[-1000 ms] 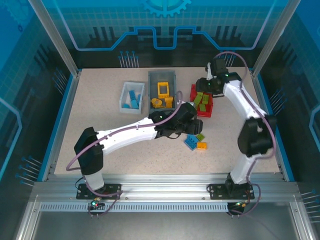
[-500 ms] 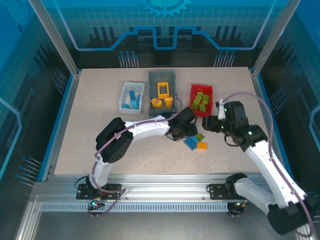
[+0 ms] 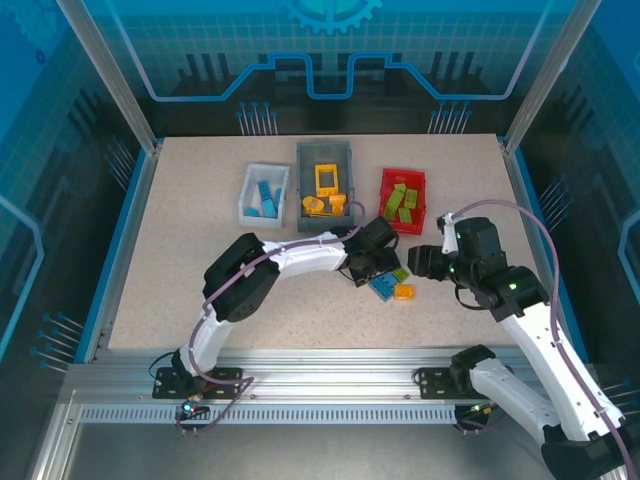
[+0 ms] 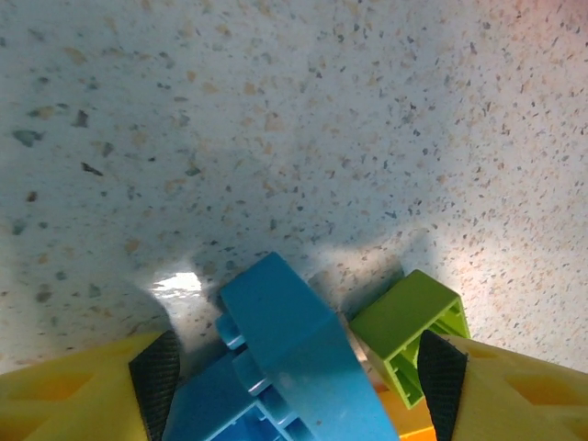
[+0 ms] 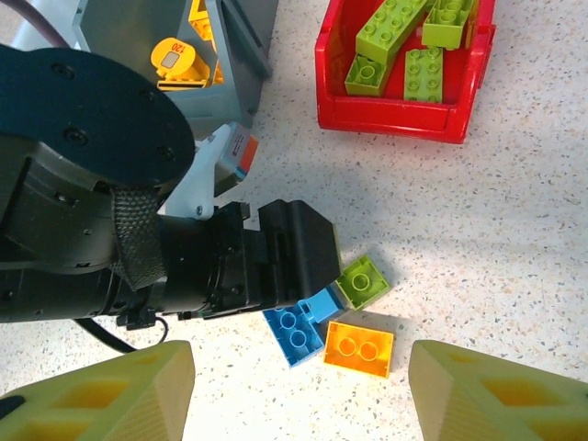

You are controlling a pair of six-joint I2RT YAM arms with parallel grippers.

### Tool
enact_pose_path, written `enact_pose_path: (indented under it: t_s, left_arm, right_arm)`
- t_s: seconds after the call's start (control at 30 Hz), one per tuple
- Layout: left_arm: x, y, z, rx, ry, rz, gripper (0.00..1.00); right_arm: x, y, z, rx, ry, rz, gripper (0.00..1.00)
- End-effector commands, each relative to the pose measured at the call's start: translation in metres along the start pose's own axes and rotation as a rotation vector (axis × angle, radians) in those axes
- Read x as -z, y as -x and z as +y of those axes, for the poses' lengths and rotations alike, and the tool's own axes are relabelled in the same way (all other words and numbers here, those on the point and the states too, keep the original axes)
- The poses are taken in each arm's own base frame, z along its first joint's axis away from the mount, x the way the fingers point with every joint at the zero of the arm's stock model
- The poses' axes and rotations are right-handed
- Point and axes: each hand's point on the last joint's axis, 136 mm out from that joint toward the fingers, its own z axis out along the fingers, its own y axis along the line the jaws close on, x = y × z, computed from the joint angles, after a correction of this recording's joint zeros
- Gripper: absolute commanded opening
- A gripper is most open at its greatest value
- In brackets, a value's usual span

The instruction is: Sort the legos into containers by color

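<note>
Straddling the blue lego on the tabletop, left pincer parted, nothing pinched yet; likely set to lift it from beside the green lego and orange lego | right pincer wide open, empty, hovering; probably giving room | beyond: red bin holds greens; grey bin yellows; white bin blues

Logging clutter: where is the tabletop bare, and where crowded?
Bare: table left of the white bin, and right of the red bin. Crowded: centre, where the left gripper straddles the blue lego beside green lego and orange lego.
</note>
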Motion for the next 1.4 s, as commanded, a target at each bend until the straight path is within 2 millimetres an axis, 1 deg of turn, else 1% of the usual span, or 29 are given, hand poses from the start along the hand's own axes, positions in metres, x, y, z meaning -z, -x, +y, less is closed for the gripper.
enact_pose_path:
  t_s: [0.0, 0.1, 0.2, 0.5, 0.57, 0.63, 0.83, 0.97, 1.27, 1.37]
  left_arm:
    - [0.003, -0.01, -0.018, 0.024, -0.023, 0.016, 0.71]
    - [0.001, -0.016, -0.022, 0.035, -0.018, 0.021, 0.69]
    - [-0.001, -0.018, -0.019, 0.047, 0.015, 0.016, 0.68]
    - [0.006, -0.003, -0.001, 0.067, 0.11, -0.07, 0.68]
    - [0.004, 0.0, -0.001, 0.074, 0.11, -0.08, 0.68]
    - [0.001, 0.002, 0.0, 0.09, 0.111, -0.081, 0.66]
    - [-0.006, 0.007, -0.007, 0.113, 0.093, -0.07, 0.59]
    - [-0.006, 0.007, -0.008, 0.111, 0.096, -0.07, 0.49]
    - [-0.012, -0.003, 0.007, 0.097, 0.143, -0.043, 0.45]
    - [-0.016, -0.003, 0.009, 0.095, 0.147, -0.041, 0.41]
  right_arm:
    - [0.009, 0.004, 0.008, 0.005, 0.021, -0.011, 0.64]
    - [0.008, 0.003, 0.007, 0.007, 0.02, -0.009, 0.64]
    - [0.007, 0.001, 0.007, 0.008, 0.02, -0.005, 0.64]
    - [0.009, 0.001, 0.008, 0.013, 0.024, -0.007, 0.64]
    - [0.008, 0.001, 0.008, 0.015, 0.024, -0.005, 0.64]
    - [0.007, 0.001, 0.008, 0.015, 0.029, -0.004, 0.64]
    - [0.006, -0.003, 0.008, 0.007, 0.032, 0.0, 0.64]
    - [0.008, -0.004, 0.006, 0.01, 0.027, 0.0, 0.64]
    - [0.009, -0.003, 0.007, 0.002, 0.033, -0.006, 0.64]
    - [0.009, -0.003, 0.008, -0.003, 0.038, -0.006, 0.64]
